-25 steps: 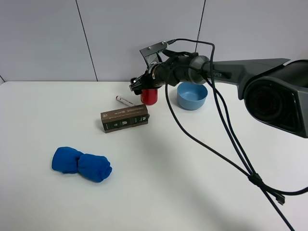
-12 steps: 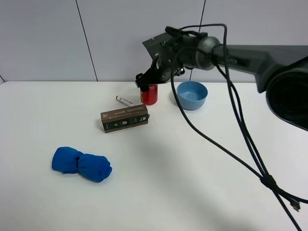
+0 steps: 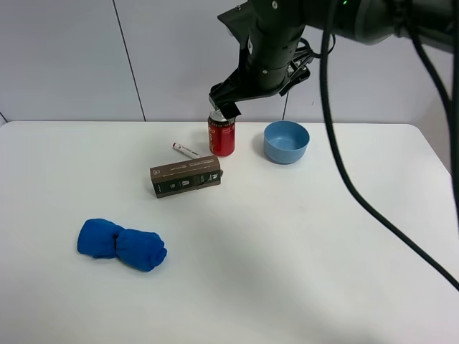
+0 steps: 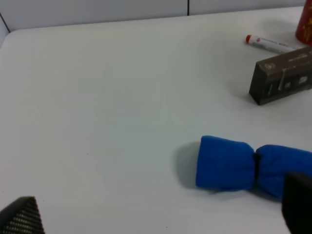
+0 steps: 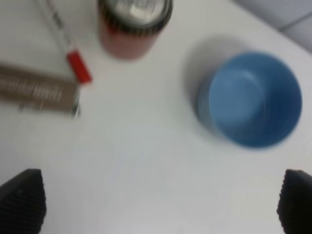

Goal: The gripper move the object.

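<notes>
Exterior high view: the right gripper (image 3: pixel 224 107) is hovering wide open, empty, above the upright can (image 3: pixel 221 136) beside the bare blue bowl (image 3: pixel 285 152).

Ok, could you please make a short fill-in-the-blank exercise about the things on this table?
The small red drink can stands ___ on the white table. The round blue bowl beside it is ___. The long brown cardboard box lies ___ the can and the rolled blue cloth. The right claw is ___ and holds nothing.
Missing words: upright, empty, between, open.
</notes>
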